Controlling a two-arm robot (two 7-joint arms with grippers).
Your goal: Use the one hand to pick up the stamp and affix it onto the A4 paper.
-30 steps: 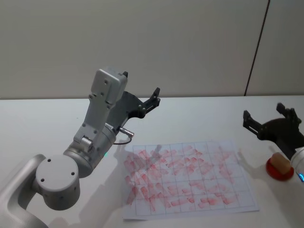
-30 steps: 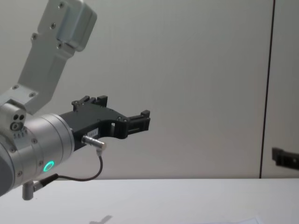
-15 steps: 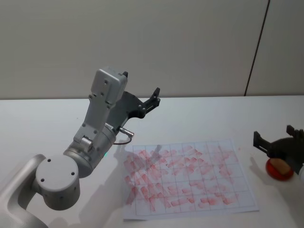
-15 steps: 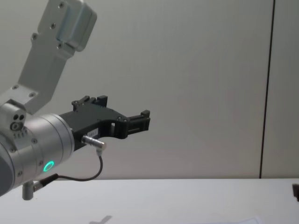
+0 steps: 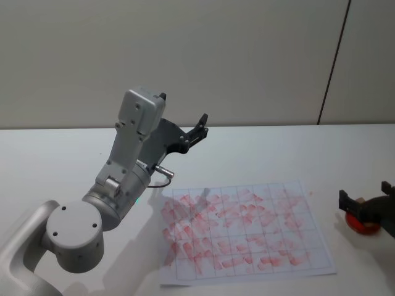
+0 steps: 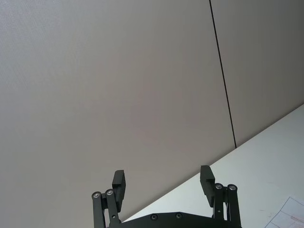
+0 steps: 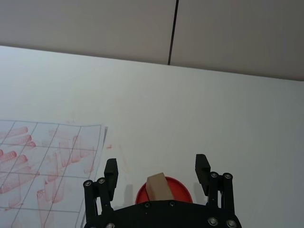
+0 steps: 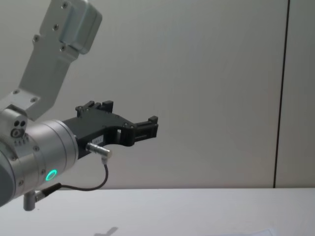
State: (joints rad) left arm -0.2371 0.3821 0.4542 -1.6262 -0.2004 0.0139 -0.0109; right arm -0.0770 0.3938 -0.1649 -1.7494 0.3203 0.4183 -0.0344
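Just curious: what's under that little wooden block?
A round red pad lies under the wooden block. The block covers the pad's middle; the right tool's body hides its near edge.

Left arm (image 5: 126, 154): pale grey casing, smooth, satin sheen, like painted metal or plastic
Left gripper (image 6: 162, 173): black, matt, with small bright screw heads
Right gripper (image 7: 156, 162): black, matt, the same bright screws
Plug (image 8: 98, 150): bare metal, shiny
Paper (image 5: 247, 234): white, matt, thin printed grid, smeared with red ink
Stamp (image 7: 158, 187): pale tan block, dull, wood-like
Pad (image 7: 183, 191): red, smooth
Table (image 5: 265, 151): white, smooth, matt
Wall (image 5: 216, 55): beige panels, matt, fine grain
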